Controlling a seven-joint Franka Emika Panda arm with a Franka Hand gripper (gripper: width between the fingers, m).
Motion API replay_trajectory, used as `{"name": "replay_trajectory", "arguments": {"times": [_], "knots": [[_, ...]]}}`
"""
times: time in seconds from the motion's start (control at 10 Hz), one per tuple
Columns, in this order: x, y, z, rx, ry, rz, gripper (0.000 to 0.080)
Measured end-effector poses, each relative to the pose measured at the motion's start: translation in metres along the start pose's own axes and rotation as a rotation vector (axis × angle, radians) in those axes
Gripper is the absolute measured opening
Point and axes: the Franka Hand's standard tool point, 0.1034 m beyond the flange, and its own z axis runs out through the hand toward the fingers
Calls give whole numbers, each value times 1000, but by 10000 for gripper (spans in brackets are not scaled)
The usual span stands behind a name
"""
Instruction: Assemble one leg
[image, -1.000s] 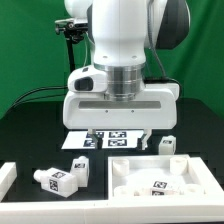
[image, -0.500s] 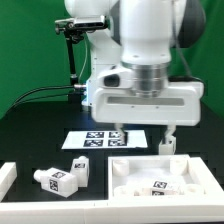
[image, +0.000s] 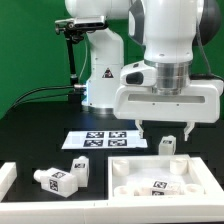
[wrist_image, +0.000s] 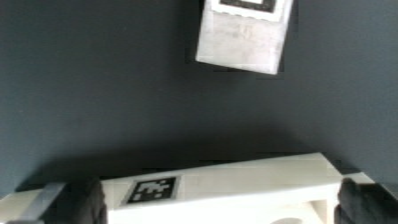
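Note:
My gripper is open and empty, hovering above the table at the exterior view's right. A small white tagged leg lies just below it, beyond the far rim of the large white tray-like piece. Two more legs lie at the exterior view's left. In the wrist view a wide white tagged part, seemingly the tray-like piece's rim, lies between my fingertips, and a leg lies apart on the dark table.
The marker board lies flat behind the legs. A white raised rim sits at the exterior view's far left. A camera stand rises at the back.
My arm has swung steadily toward the exterior view's right, from over the marker board to over the lone leg. The jaws stayed open. No part has moved.

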Motion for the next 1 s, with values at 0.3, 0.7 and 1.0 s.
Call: {"name": "replay_trajectory", "arguments": {"times": [0.3,0.7,1.0], "knots": [[-21,-5,16,25,-64,64,649],[-35,-6,9,127,-476,119,649],[-27,0,-10,147,-685,113,649]]}}
